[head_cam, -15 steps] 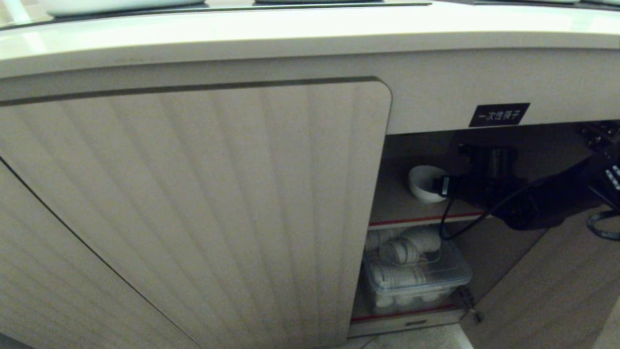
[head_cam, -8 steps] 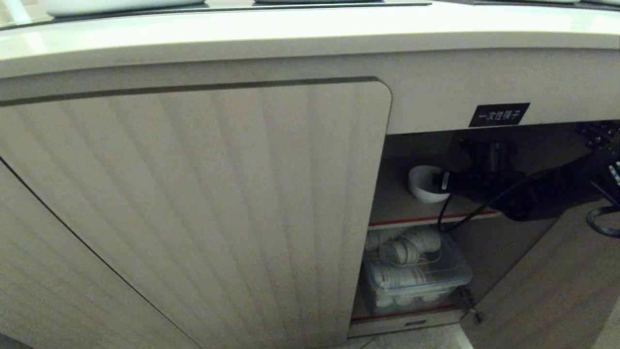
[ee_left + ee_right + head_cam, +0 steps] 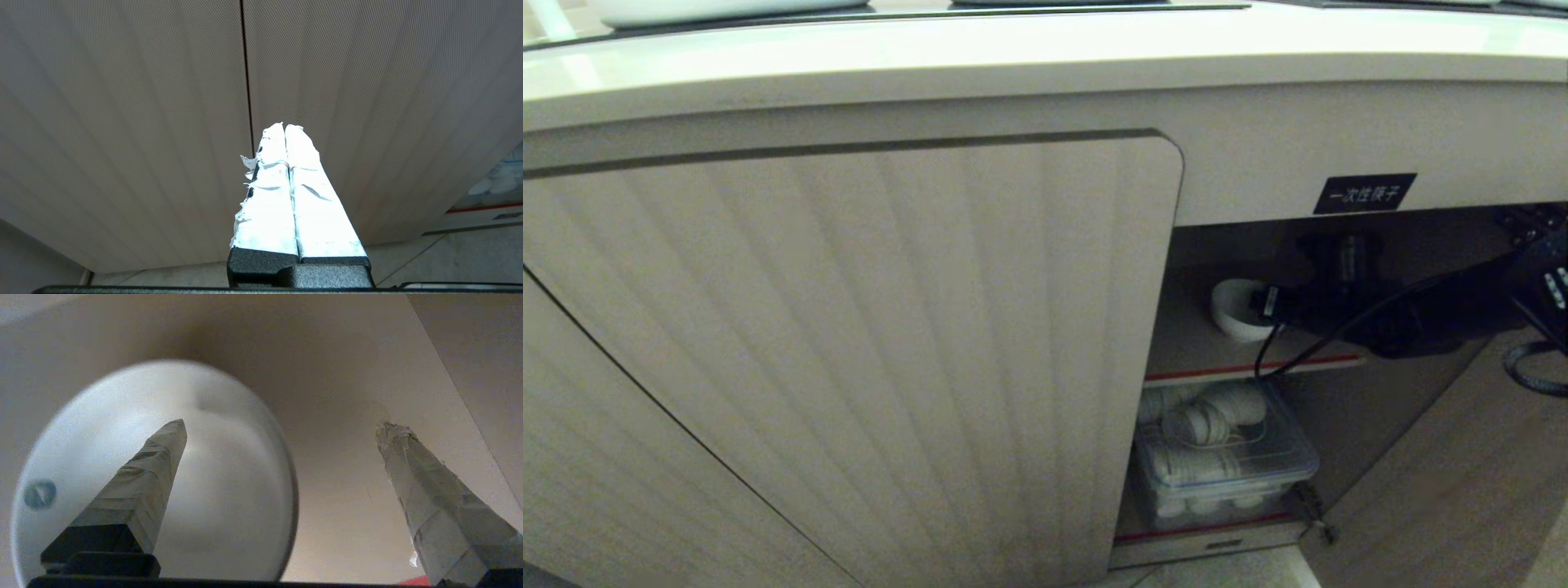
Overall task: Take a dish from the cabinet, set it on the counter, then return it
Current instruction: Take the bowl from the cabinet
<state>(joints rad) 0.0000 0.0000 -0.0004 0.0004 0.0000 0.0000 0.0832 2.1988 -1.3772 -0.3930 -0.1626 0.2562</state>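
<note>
**Right end effector spread over the bowl on the upper cabinet shelf**

Head view: the right end effector (image 3: 1270, 304) reaches into the open side of the cabinet (image 3: 849, 343), its arm coming in from the right under the black label (image 3: 1365, 193). The dish (image 3: 1232, 309), a small white bowl, sits upright on the upper red-edged shelf (image 3: 1201, 351), directly at the tip of the end effector and partly hidden by it. Below the end effector, on the lower shelf, stands a clear plastic box (image 3: 1225, 469) filled with white items. A black cable (image 3: 1274, 359) hangs from the arm in front of the shelf edge. Above everything runs the counter (image 3: 1045, 65) with its thick pale edge.

Left wrist view: the left end effector (image 3: 284, 127) is clenched, its two white-taped fingers (image 3: 269, 196) pressed together with nothing between them. It points at the ribbed cabinet door (image 3: 122, 122), near the dark seam between two panels.

Right wrist view: the right end effector (image 3: 282, 430) is released, wide apart. One taped finger (image 3: 147, 477) lies over the bowl's hollow; the other (image 3: 429, 490) stands outside the rim over the bare shelf. The dish (image 3: 229, 490) is not gripped; whether the finger touches it cannot be told.
</note>
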